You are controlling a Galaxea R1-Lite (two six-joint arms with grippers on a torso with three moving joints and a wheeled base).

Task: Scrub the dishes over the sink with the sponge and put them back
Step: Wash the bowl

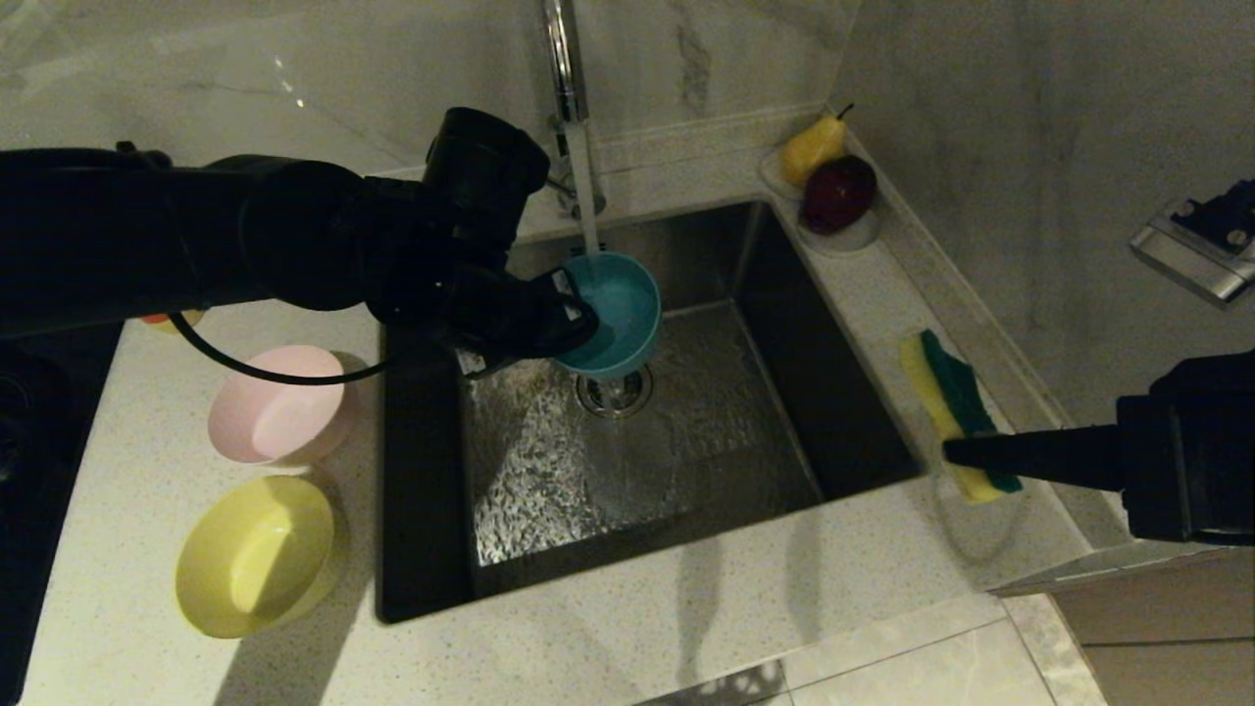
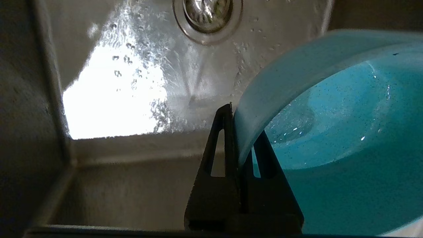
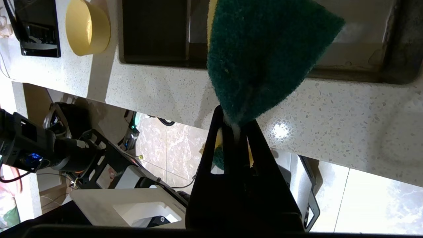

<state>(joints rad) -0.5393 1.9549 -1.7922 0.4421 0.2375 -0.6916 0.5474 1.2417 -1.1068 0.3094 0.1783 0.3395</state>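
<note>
**Desk:** What does the head camera have over the sink (image 1: pixel 784 324)?

**Photographer:** The left pincer (image 1: pixel 578 314) is clamped on the rim of the light blue bowl (image 1: pixel 618 314), which hangs tilted above the round drain strainer (image 1: pixel 615 390). A thin stream from the tap (image 1: pixel 567 88) falls at the bowl's far edge. The steel basin floor is wet and glistening.

**Desk:** Does the wrist camera confirm the grip?

**Photographer:** Yes. In the left wrist view the two dark fingers (image 2: pixel 219 155) pinch the bowl's wall (image 2: pixel 330 132) between them, one outside and one inside. Droplets speckle the bowl's inner surface, and the strainer (image 2: pixel 207 13) lies beyond it.

**Desk:** And the other arm?

**Photographer:** The right pincer (image 1: pixel 956 453) is off to the sink's right, over the worktop (image 1: pixel 637 628), closed on one end of the sponge (image 1: pixel 956 412). The yellow foam and dark green scouring layer stand up from the fingertips, well apart from the blue bowl. The right wrist view shows the green face (image 3: pixel 264 56) filling the frame above the closed fingers (image 3: pixel 214 152).

**Desk:** The remaining dishes?

**Photographer:** Both sit on the worktop left of the sink: the pale pink bowl (image 1: pixel 279 404) farther back, the yellow bowl (image 1: pixel 257 555) nearer the front edge, close to each other; whether they touch cannot be told. Both stand upright, their openings facing up.

**Desk:** Anything in the background?

**Photographer:** A small white dish (image 1: pixel 843 235) at the sink's far right corner holds a dark red fruit (image 1: pixel 838 193), with a yellow pear (image 1: pixel 812 147) on a second dish just behind it.
</note>
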